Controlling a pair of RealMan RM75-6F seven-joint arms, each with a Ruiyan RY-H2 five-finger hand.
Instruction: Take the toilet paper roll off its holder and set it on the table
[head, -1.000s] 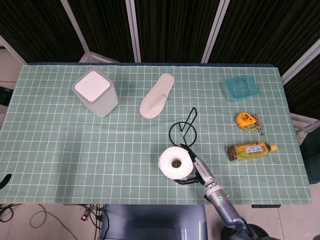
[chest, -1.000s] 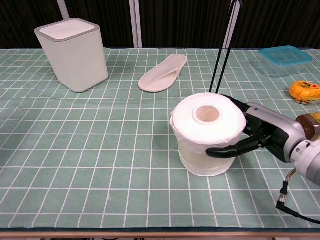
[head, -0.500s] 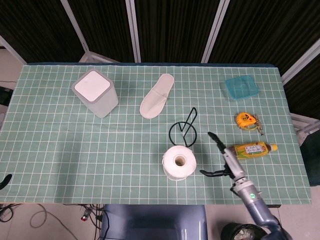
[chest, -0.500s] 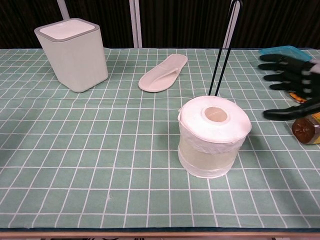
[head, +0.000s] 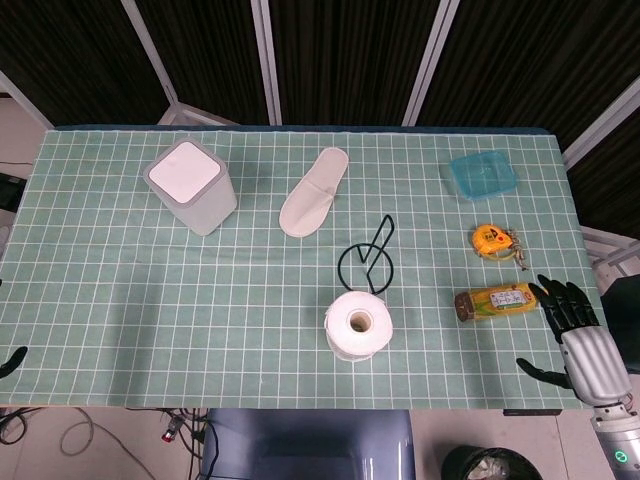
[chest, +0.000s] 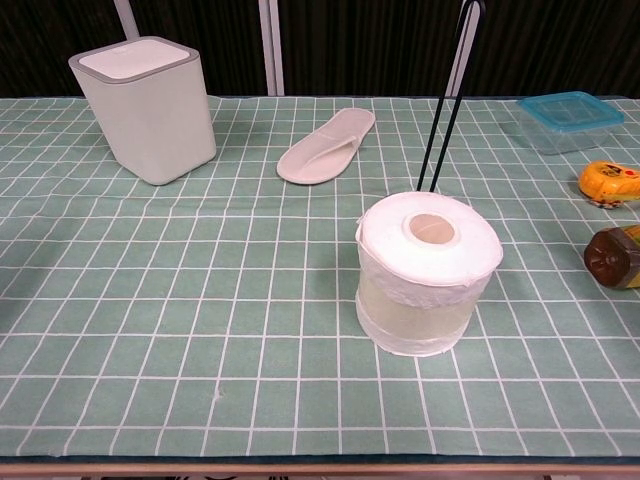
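Far left of the surface (head: 120, 290), a green cloth with a white grid: a pale grey lidded bin (head: 191, 187) stands upright, toward the far edge. At the very left edge of the head view a small dark shape lies above the surface's near edge; whether it belongs to the left hand cannot be told.

Left of centre: a cream slipper (head: 314, 192) lies flat, sole down, well apart from the bin.

Centre: the black wire holder (head: 368, 262) stands upright on its ring base, its thin post bare. Just in front of it, on the near side, the toilet paper roll (head: 357, 325) stands on end on the surface, its cardboard core facing up; in the chest view the roll (chest: 429, 272) hides the holder's base, and whether roll and base touch cannot be told.

Right of centre: a translucent blue container (head: 483, 175) near the far edge; nearer, a yellow tape measure (head: 493, 239); nearer again, a bottle (head: 503, 302) with a yellow label, lying on its side.

Far right: the right hand (head: 577, 338) hovers at the surface's right near corner, just beside the bottle's cap end, well apart from the roll. Its fingers (head: 563, 296) are spread apart and hold nothing. The chest view does not show this hand.
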